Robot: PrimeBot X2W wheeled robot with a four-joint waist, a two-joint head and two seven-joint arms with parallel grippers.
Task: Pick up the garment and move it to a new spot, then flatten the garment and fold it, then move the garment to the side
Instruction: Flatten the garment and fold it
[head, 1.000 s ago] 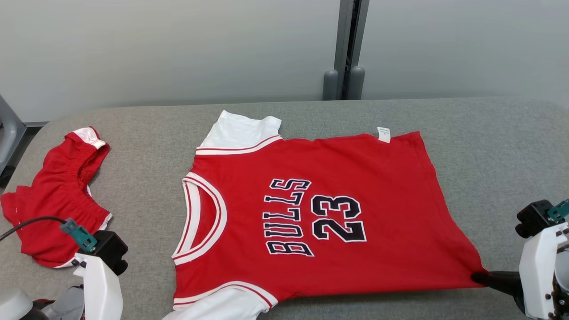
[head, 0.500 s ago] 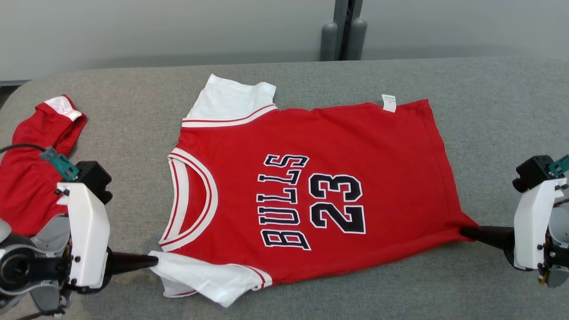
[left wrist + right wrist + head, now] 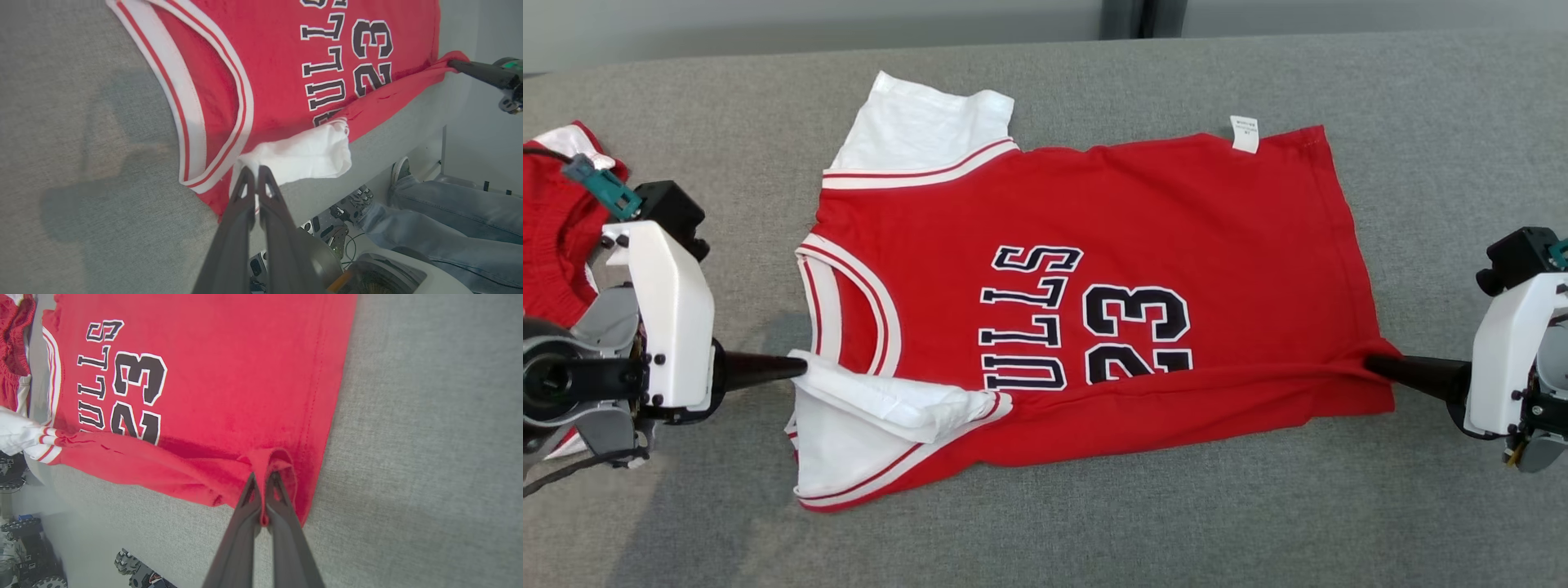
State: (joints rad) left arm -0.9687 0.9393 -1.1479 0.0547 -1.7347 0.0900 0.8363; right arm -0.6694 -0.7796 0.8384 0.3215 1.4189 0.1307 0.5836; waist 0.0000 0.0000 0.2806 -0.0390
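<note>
Jersey (image 3: 1143,204): centre frame, near edge raised and doubling over the print. Light, limp knit, not fragile; probably sags between grips, so best taken by the corners.
Left gripper (image 3: 799,367): clenched on the white sleeve (image 3: 882,404).
Right gripper (image 3: 1374,363): clenched on the hem (image 3: 1352,245) corner.
Table (image 3: 1437,98): grey fabric, likely grippy.
Shorts (image 3: 556,237): upper left.
Person's leg (image 3: 449,212): beside the table.

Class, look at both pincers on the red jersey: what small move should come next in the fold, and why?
Probably carry both pincers together toward the far edge of the jersey. The left pincer is shut on the white near sleeve and the right pincer on the near hem corner; the lifted near edge covers just the bottom of the lettering, so the fold looks partway done.
</note>
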